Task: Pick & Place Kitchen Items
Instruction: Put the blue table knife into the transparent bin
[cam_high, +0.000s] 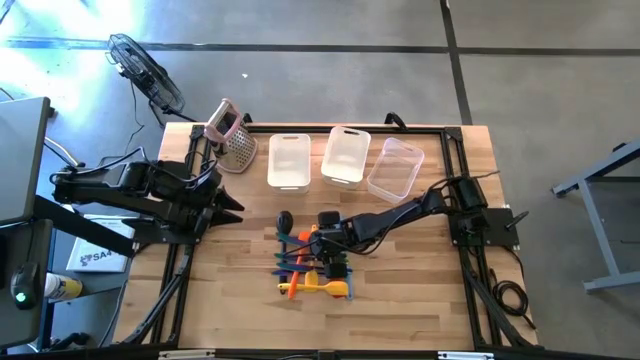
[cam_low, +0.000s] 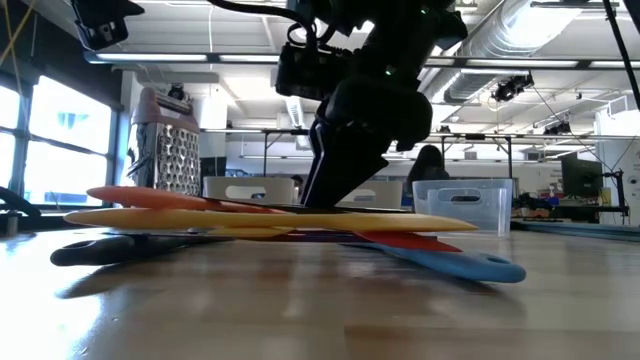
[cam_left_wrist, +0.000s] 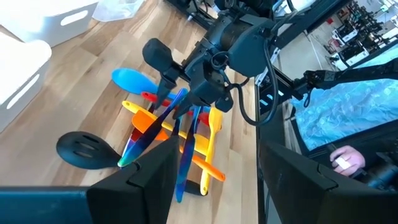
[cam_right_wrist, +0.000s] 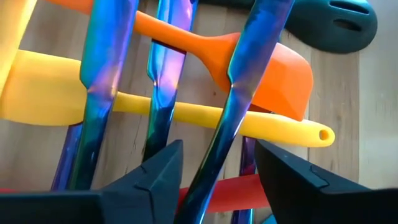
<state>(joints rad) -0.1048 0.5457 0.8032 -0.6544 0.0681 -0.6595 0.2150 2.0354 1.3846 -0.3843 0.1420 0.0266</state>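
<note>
A pile of slim kitchen items (cam_high: 310, 265) lies crossed on the wooden table: an orange spatula (cam_right_wrist: 273, 68), a yellow one (cam_right_wrist: 186, 115), a blue spoon (cam_left_wrist: 130, 79), a black slotted spoon (cam_high: 285, 220) and several shiny blue-purple handles (cam_right_wrist: 102, 93). My right gripper (cam_high: 328, 258) reaches steeply down into the pile. It is open, with one shiny handle (cam_right_wrist: 239, 93) running between its two fingers (cam_right_wrist: 155, 177); I see no touch. My left gripper (cam_high: 230, 205) waits open above the table's left side.
Two white bins and a clear one (cam_high: 289, 160) (cam_high: 346, 155) (cam_high: 395, 168) stand in a row at the far edge. A metal grater with a pink handle (cam_high: 232, 135) stands to their left. Bare wood (cam_high: 400, 300) lies near the front edge.
</note>
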